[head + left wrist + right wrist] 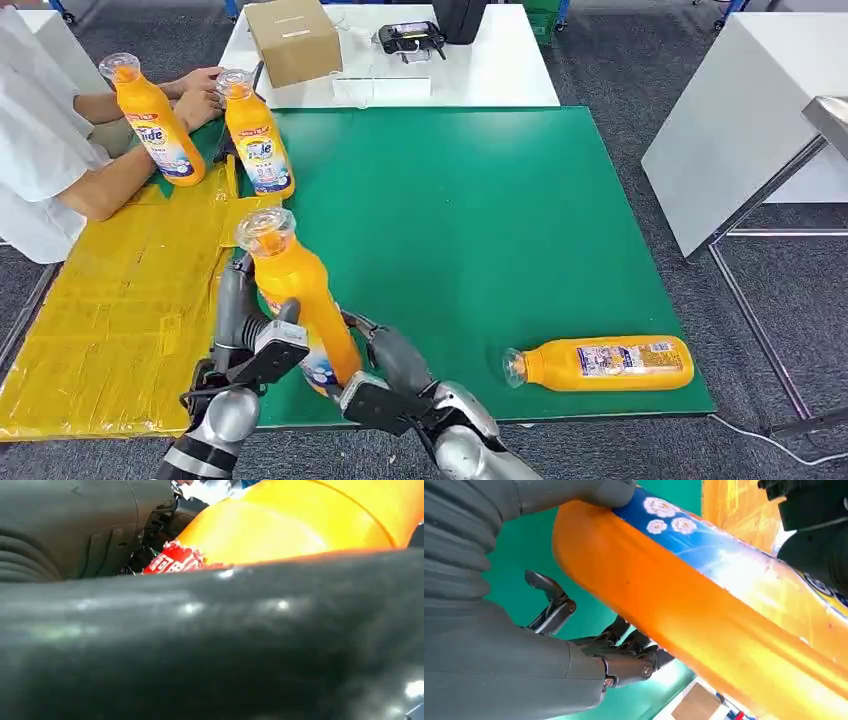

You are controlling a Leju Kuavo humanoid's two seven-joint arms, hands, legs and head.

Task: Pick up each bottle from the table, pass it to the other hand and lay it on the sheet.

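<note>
An orange bottle (297, 295) with a clear cap stands tilted in the air over the table's front edge, by the border of the yellow sheet (120, 300). My left hand (250, 345) grips its upper body from the sheet side, and my right hand (385, 365) holds it from the other side. The right wrist view has the thumb (574, 492) pressed on the bottle (704, 610), with dark fingers (629, 645) curled behind it. In the left wrist view the bottle (280, 525) lies close against my hand (210, 640). Another bottle (600, 363) lies on the green mat (480, 220) at the front right.
Two more orange bottles (152, 122) (257, 140) stand upright at the far left, by a person's hands (200, 95) and forearm (115, 185). Behind the mat a white table (500, 75) carries a cardboard box (293, 40) and a black device (410, 38). Another white table (740, 110) stands at the right.
</note>
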